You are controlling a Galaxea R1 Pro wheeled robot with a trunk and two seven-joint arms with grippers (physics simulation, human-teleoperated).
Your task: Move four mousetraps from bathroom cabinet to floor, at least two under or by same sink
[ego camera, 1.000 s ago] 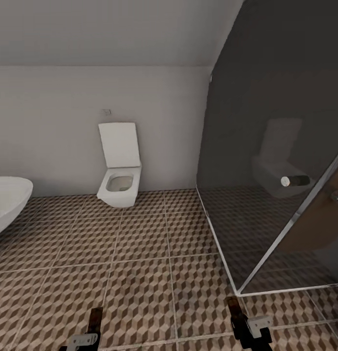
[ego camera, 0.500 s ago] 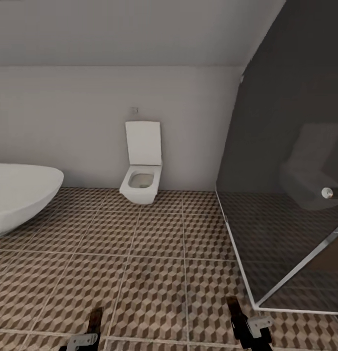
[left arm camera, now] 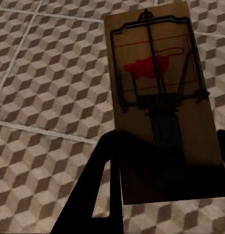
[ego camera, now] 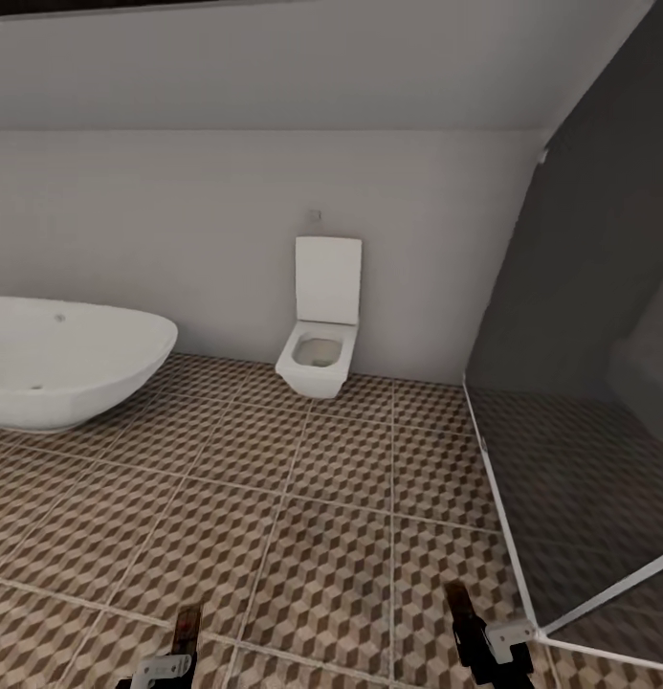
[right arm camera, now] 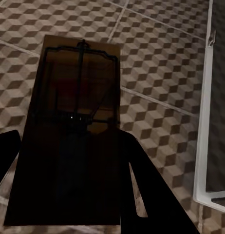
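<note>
In the left wrist view a tan mousetrap (left arm camera: 156, 83) with dark wire and a red spot sits between the fingers of my left gripper (left arm camera: 166, 165), which is shut on it above the cube-pattern bathroom floor (left arm camera: 49, 87). A second mousetrap (right arm camera: 73, 122), dark in shadow, is clamped in my shut right gripper (right arm camera: 68, 170). Low in the head view, the left gripper (ego camera: 173, 660) and the right gripper (ego camera: 484, 646) each carry a thin brown board over the floor (ego camera: 312, 536). The cabinet and the sink are out of view.
A rounded white bathtub (ego camera: 63, 359) stands at the left. A white wall-hung toilet (ego camera: 321, 335) with its lid up is against the back wall. A dark glass shower enclosure (ego camera: 589, 411) with a pale frame (right arm camera: 202, 112) takes up the right side.
The camera has turned left: the toilet and shower glass slid right in the picture and more of the bathtub came in. Both grippers keep their mousetraps.
</note>
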